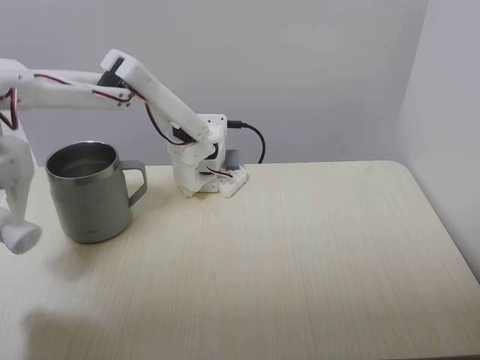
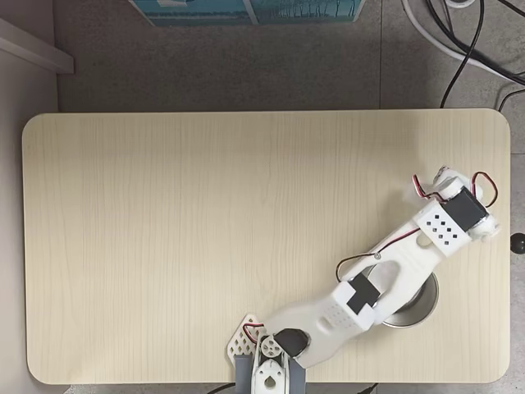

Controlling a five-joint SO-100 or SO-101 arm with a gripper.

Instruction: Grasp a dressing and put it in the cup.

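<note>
No brand, label or readable writing is showing on anything. In a fixed view from the side, the fingers (image 1: pixel 15 229) are hanging at the far left edge of the frame, clenching the dressing (image 1: pixel 20 237), a small white roll lifted clear of the bench (image 1: pixel 300 247). The cup (image 1: pixel 88 192) is standing upright just to the right of it, handle pointing right (towards the arm's base (image 1: pixel 210 174)). In a fixed view from above, the arm (image 2: pixel 394 267) is stretching over the cup (image 2: pixel 418 308), covering most of it, near the bench's (image 2: pixel 205 230) right edge. The rest of the bench is lying bare, leaving wide open room to the left in that view. Dark cables (image 2: pixel 467 37) are trailing across the floor beyond the far right corner.
</note>
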